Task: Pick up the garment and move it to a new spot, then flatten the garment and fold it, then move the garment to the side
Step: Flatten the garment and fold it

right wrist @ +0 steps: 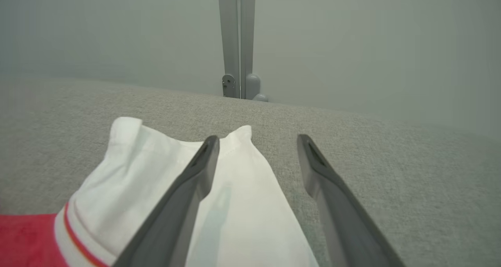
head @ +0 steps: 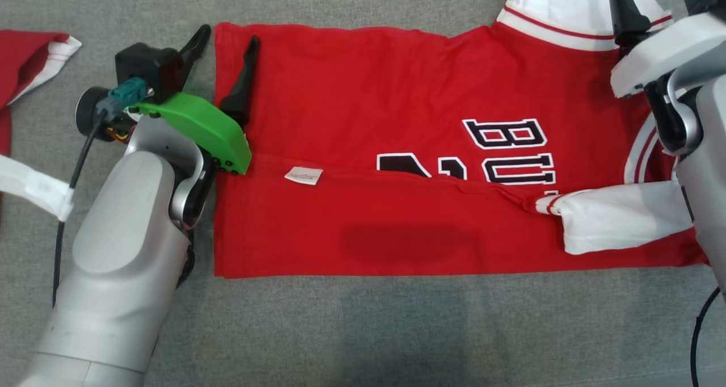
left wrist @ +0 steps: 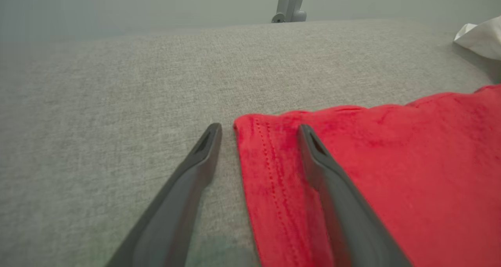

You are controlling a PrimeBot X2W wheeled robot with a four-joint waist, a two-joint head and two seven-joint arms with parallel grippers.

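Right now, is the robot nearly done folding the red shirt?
Partway. The red shirt lies flat on the grey surface, near side folded in. Both grippers are open: the left gripper straddles the hem corner, the right gripper the white sleeve. More folds and moving it aside remain.

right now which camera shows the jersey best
The head view: the jersey lies nearly whole there, partly folded, lettering visible. The left wrist view gives its red hem corner; the right wrist view gives a white sleeve and a sliver of red.
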